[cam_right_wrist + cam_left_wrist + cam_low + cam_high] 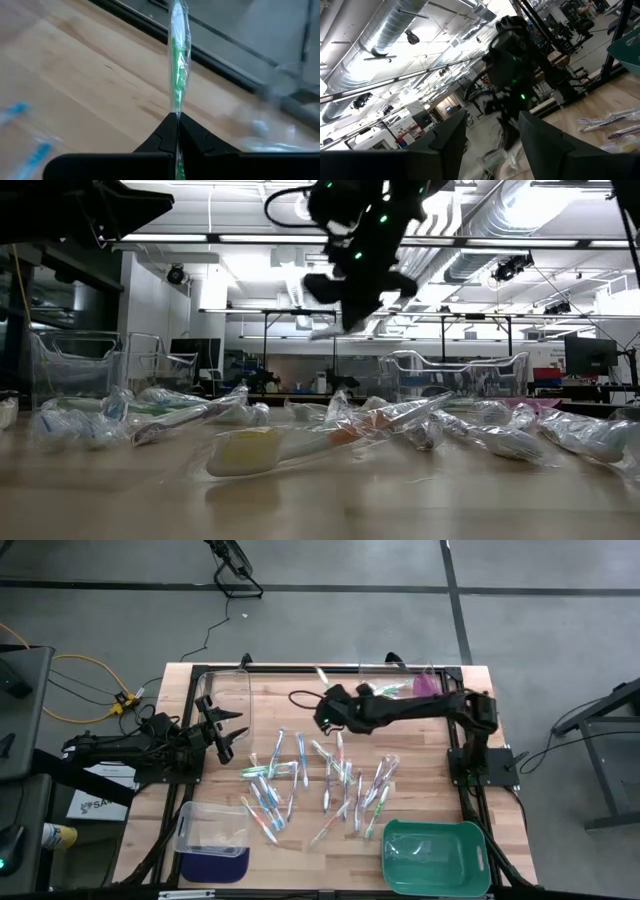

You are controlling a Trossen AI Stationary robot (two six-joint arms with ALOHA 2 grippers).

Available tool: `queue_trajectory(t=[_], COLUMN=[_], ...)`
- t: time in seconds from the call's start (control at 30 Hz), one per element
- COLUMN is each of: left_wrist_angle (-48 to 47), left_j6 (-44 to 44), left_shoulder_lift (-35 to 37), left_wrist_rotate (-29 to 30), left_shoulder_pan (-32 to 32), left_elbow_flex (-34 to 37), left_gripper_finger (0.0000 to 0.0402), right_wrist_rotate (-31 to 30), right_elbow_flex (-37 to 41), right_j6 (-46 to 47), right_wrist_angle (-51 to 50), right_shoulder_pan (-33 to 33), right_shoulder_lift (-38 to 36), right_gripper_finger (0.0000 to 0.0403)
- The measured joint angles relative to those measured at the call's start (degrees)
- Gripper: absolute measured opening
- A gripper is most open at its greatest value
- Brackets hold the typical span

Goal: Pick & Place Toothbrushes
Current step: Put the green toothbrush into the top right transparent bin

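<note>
Right end effector [177,120]: closed on a green toothbrush [178,60], above the bench [280,705].
Long axis: straight out from the fingertips.
Left end effector [228,735]: open, empty, waiting.

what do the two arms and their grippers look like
Both arms are matte black jointed links with black cables running alongside. The right gripper has two flat black fingers tapering to angular tips, and small green lights glow on its wrist. The left gripper has two broad, dark, wedge-shaped fingers.
</note>
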State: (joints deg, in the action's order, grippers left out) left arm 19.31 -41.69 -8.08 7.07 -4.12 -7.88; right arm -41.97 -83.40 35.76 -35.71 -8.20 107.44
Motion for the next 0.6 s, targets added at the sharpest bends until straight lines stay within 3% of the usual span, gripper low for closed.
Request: queue_trajectory(t=[0.33, 0.6], left_wrist_angle=[0.0, 0.0], left_j6=[0.0, 0.0], left_shoulder_lift=[0.0, 0.0], left_wrist_rotate=[0.0, 0.0], left_shoulder_pan=[0.0, 0.0], left_elbow_flex=[0.0, 0.0], left_gripper_finger=[0.0177, 0.0177], right_wrist_rotate=[0.0, 2.6], right_elbow_flex=[0.0, 0.0], right_j6=[-5.2, -23.8], right_wrist_angle=[-24.0, -36.7], right_shoulder_pan=[-4.2, -8.3], right_shoulder_lift=[-10.7, -14.0], right_gripper_finger=[0.0004, 0.0004])
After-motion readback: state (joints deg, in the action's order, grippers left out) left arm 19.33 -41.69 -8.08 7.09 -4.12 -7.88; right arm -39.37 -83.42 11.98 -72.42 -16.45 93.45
